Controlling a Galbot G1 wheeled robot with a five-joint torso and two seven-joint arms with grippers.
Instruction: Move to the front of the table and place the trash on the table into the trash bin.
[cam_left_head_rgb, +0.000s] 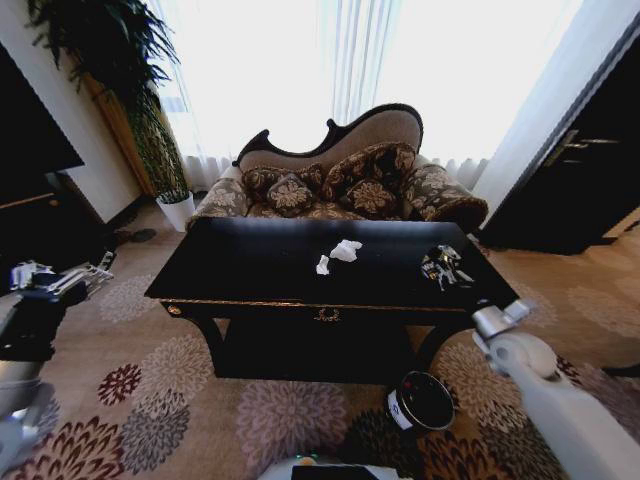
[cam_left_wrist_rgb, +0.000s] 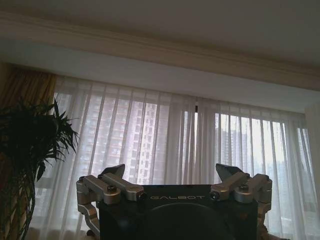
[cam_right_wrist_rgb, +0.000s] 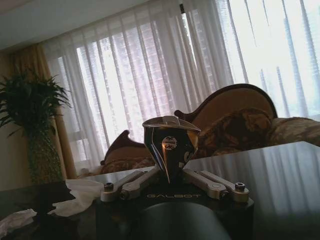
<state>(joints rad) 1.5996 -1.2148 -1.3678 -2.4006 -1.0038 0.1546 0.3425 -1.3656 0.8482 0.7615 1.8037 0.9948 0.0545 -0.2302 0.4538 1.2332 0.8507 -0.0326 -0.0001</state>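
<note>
Where the head view looked down: black table (cam_left_head_rgb: 270, 265) at centre, white paper trash (cam_left_head_rgb: 345, 250) mid-top, dark shiny lump (cam_left_head_rgb: 442, 265) toward right edge, trash bin (cam_left_head_rgb: 422, 401) on carpet at lower right.
Left wrist view: left gripper (cam_left_wrist_rgb: 171, 176) with fingers apart, facing curtains.
Right wrist view: right gripper (cam_right_wrist_rgb: 170, 145) closed together, level with tabletop; paper wad (cam_right_wrist_rgb: 80, 196) at lower left.

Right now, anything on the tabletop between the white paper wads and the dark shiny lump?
No. In the head view the glossy table top is bare between the paper wads and the dark shiny lump.
</note>
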